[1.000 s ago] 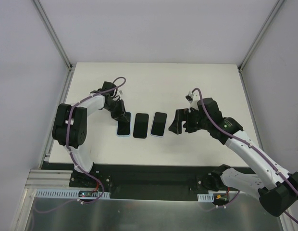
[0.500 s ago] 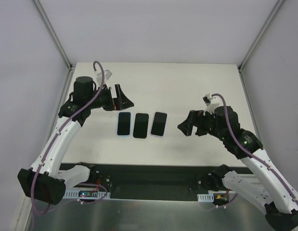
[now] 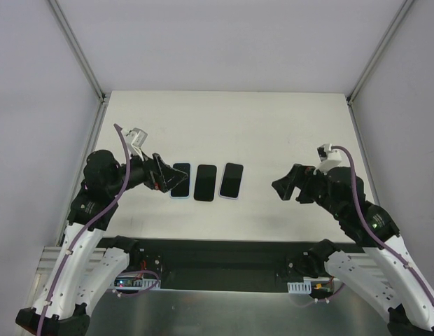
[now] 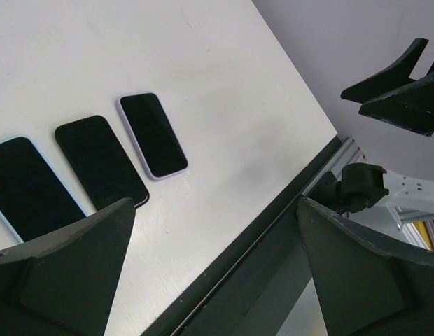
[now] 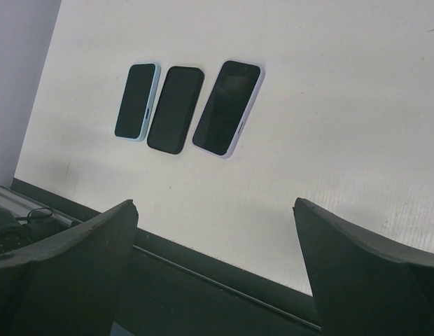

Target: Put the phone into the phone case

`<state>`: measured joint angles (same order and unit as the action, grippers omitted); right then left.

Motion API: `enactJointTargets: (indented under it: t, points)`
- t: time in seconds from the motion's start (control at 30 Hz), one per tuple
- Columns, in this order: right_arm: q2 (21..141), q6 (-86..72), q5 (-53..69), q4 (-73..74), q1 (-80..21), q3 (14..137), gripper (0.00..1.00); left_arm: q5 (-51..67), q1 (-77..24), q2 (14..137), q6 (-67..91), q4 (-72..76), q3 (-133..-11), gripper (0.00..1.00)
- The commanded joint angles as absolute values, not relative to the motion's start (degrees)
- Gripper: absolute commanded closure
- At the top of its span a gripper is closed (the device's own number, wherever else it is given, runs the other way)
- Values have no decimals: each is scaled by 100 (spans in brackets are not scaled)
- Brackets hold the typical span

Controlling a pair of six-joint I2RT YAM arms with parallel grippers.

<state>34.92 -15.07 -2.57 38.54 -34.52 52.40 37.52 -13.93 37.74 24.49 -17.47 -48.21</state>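
- Three handsets lie side by side in a row on the white table (image 3: pixel 273 126), screens up, none of them held.
- The blue-rimmed phone (image 3: pixel 180 180) is at the left end. The bare black phone (image 3: pixel 205 183) is in the middle, just beside it. The lilac-rimmed phone (image 3: pixel 232 180) is at the right end.
- The coloured rims look like cases round the screens; the middle one shows no such rim.
- The left pincer (image 3: pixel 165 179) hangs above the table with its fingers spread wide and nothing between them.
- From above, the left pincer overlaps the left edge of the blue-rimmed phone. In the left wrist view one finger (image 4: pixel 63 280) hides that phone's near corner and that of the black phone, and only the lilac-rimmed phone lies clear beyond.
- The right pincer (image 3: pixel 281 185) is also spread wide and empty, raised off the table.
- It sits well to the right of the row, with bare table between it and the lilac-rimmed phone.
- In the right wrist view all three handsets lie ahead of its fingers (image 5: pixel 63 273), up and to the left.
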Motion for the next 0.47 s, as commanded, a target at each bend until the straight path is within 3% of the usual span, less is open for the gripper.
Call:
enactJointTargets:
  t: [0.0,0.43]
  points:
    - [3340,-1644,-597,3894,-3463,5150,4,3797,-1441,3621,2470,-1354,-4764,1]
    - [3305,-1503,-650,3938,-3454,5291,4,3779,-1441,3709,2479,-1248,-4922,1]
